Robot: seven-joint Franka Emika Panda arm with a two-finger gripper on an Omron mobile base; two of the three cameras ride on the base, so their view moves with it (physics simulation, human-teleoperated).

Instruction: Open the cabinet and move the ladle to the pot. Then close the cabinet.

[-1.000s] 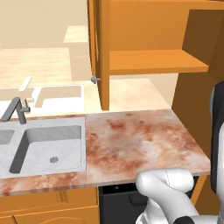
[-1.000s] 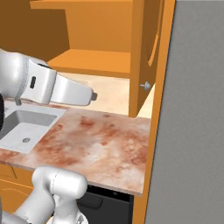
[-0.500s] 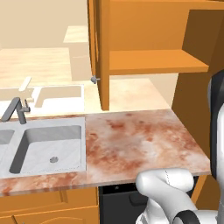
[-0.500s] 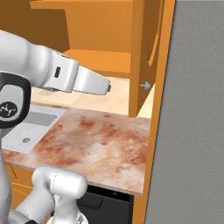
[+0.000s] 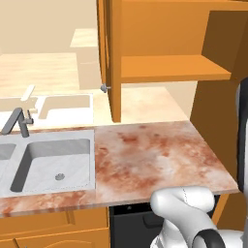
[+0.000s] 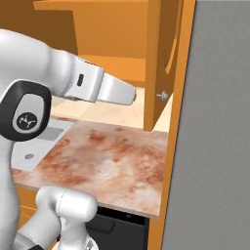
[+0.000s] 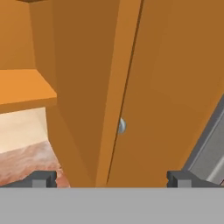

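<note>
The cabinet [image 5: 169, 34] stands with both doors swung out. Its left door [image 5: 110, 58] is edge-on with a round silver knob [image 5: 104, 87]. The right door [image 6: 161, 58] carries its own knob [image 6: 163, 95]. In the hand view my gripper [image 7: 111, 179] is open, with nothing between its fingertips [image 7: 43, 179]. It faces the right door's edge, and that door's knob [image 7: 121, 126] is just ahead, a little below the middle. My white forearm [image 6: 97, 88] reaches across towards that door. The ladle and the pot are out of view.
An orange shelf [image 5: 169, 68] runs across the cabinet's inside. Below lies a mottled red-brown counter [image 5: 150, 155], with a steel sink [image 5: 53, 160] and faucet [image 5: 17, 121] to the left. A grey wall [image 6: 215, 122] stands close on the right of the open door.
My arm has swung up and to the right, from over the sink side towards the right door. The doors have not moved and the gripper has stayed open.
</note>
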